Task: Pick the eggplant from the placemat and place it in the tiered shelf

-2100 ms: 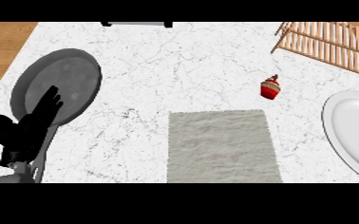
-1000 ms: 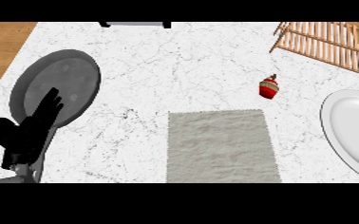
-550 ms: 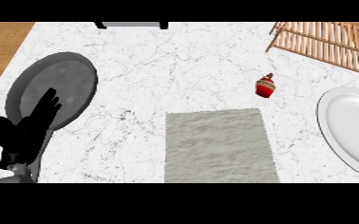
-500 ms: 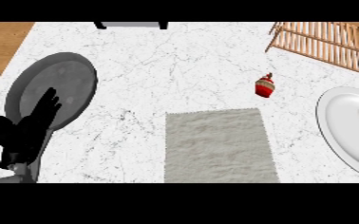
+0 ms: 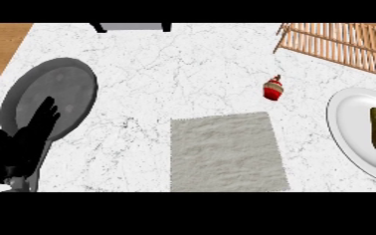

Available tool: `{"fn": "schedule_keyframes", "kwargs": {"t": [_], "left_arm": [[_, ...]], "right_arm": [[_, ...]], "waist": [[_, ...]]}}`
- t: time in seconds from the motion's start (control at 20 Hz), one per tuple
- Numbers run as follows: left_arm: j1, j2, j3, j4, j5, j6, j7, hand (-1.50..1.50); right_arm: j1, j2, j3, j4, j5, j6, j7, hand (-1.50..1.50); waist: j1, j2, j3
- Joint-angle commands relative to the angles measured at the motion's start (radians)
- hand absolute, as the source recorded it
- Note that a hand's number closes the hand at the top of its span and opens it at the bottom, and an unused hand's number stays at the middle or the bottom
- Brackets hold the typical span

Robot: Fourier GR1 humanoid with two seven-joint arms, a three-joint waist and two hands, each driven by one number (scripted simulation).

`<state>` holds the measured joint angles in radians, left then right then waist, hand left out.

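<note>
- Resting at the lower left edge of the head view, the robot's black left hand [image 5: 31,137] has its fingers straight and pointing up, grasping nothing; the fingertips overlap the middle of a dark grey frying pan [image 5: 70,79].
- No right hand shows anywhere in the view.
- At the lower middle of the white marbled counter top [image 5: 183,64] lies a grey rectangular cloth placemat [image 5: 224,152], with nothing lying on it.
- The eggplant cannot be picked out with certainty: the only candidate is a dark, olive-brown shape [image 5: 372,127] cut off by the right edge, lying on a white round plate [image 5: 345,129], and what it is cannot be told.
- A small red cupcake-like object with a pale band and a pointed top [image 5: 273,88] stands on the counter between the placemat and the shelf, apart from both.
- The wooden slatted tiered shelf [image 5: 330,42] fills the upper right corner.
- A dark-framed grey object [image 5: 132,26] sits at the counter's far edge.
</note>
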<state>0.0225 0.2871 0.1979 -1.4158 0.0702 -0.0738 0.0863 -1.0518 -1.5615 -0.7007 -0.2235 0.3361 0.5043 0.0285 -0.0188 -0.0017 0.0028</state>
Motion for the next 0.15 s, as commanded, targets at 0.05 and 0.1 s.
{"fn": "schedule_keyframes", "kwargs": {"t": [0.05,0.1], "left_arm": [[0.021,0.009,0.014,-0.042,0.019,-0.011,0.021,0.0],[0.003,-0.019,-0.009,-0.016,-0.002,0.009,0.016,0.0]], "right_arm": [[0.096,-0.165,-0.049,0.081,-0.029,0.135,-0.05,-1.5],[0.134,-0.177,-0.06,0.097,-0.034,0.14,-0.105,-1.5]], "waist": [[0.004,-0.001,0.003],[-0.01,-0.001,0.003]]}}
